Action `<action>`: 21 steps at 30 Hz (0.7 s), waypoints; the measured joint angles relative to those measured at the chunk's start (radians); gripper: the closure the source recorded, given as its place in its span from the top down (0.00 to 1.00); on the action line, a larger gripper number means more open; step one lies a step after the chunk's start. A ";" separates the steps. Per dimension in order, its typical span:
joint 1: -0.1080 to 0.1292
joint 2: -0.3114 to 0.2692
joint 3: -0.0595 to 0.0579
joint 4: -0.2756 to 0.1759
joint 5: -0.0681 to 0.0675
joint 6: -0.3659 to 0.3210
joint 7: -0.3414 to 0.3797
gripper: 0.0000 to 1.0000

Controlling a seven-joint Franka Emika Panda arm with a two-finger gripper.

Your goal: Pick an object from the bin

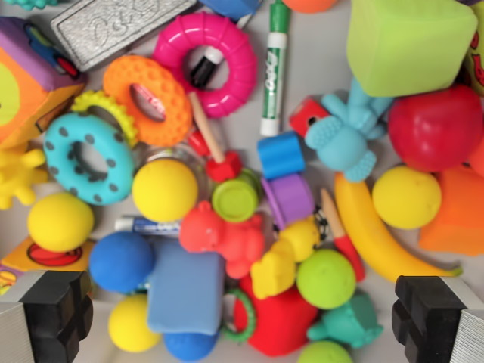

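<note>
I look straight down into a bin [318, 68] crowded with toys. My gripper [242, 318] is open, its black fingers [57, 314] at the bottom corners, nothing between them. Under the gap lie a blue foam block [185, 291], a red figure [223, 236], a yellow figure [276, 268], a green ball [325, 278] and a red soft toy [281, 321]. A yellow ball [164, 189] sits a little farther up.
Pink ring [206, 57], orange ring [147, 97] and teal ring [89, 157] lie at upper left. A green marker [274, 72], a light blue figure [346, 140], a banana [374, 238], a red apple [435, 128] and a green cube [408, 41] fill the right.
</note>
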 joint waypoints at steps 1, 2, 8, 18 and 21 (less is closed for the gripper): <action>0.001 -0.002 0.001 -0.004 0.000 0.003 -0.005 1.00; 0.002 -0.004 0.001 -0.009 0.000 0.006 -0.009 1.00; 0.007 -0.017 0.006 -0.037 0.000 0.023 -0.037 1.00; 0.017 -0.040 0.016 -0.088 -0.001 0.052 -0.090 1.00; 0.022 -0.048 0.018 -0.106 -0.001 0.062 -0.109 1.00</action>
